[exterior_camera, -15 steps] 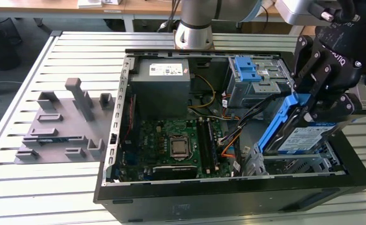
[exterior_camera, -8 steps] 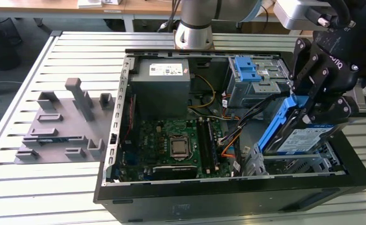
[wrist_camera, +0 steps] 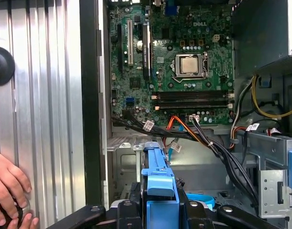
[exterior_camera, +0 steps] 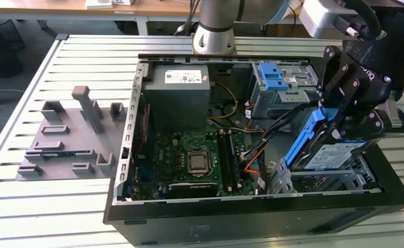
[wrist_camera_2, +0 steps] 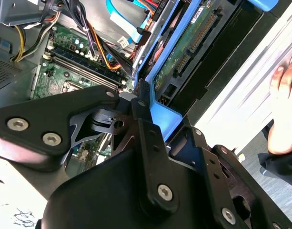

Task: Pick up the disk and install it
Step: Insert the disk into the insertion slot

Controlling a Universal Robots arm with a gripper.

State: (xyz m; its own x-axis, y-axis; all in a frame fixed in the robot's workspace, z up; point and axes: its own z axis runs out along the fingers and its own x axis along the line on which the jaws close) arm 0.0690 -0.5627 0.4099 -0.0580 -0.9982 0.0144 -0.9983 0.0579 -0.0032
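Black-walled computer case [exterior_camera: 257, 217] lies open on the slatted table [exterior_camera: 50, 206] with its motherboard [exterior_camera: 195, 160] bare, and above the drive cage at the corner on the exterior view's right the gripper [exterior_camera: 334, 124] is clamped on the upper end of the disk [exterior_camera: 329, 155]. The disk's long axis runs steeply, its lower end at the cage and its upper end leaning toward the exterior view's right. That view gives its labelled face, the second wrist view its green circuit-board side [wrist_camera_2: 193, 33], and the first wrist view a person's hand [wrist_camera: 7, 191] on the table beside the case.

no legible print on disk [exterior_camera: 329, 155]
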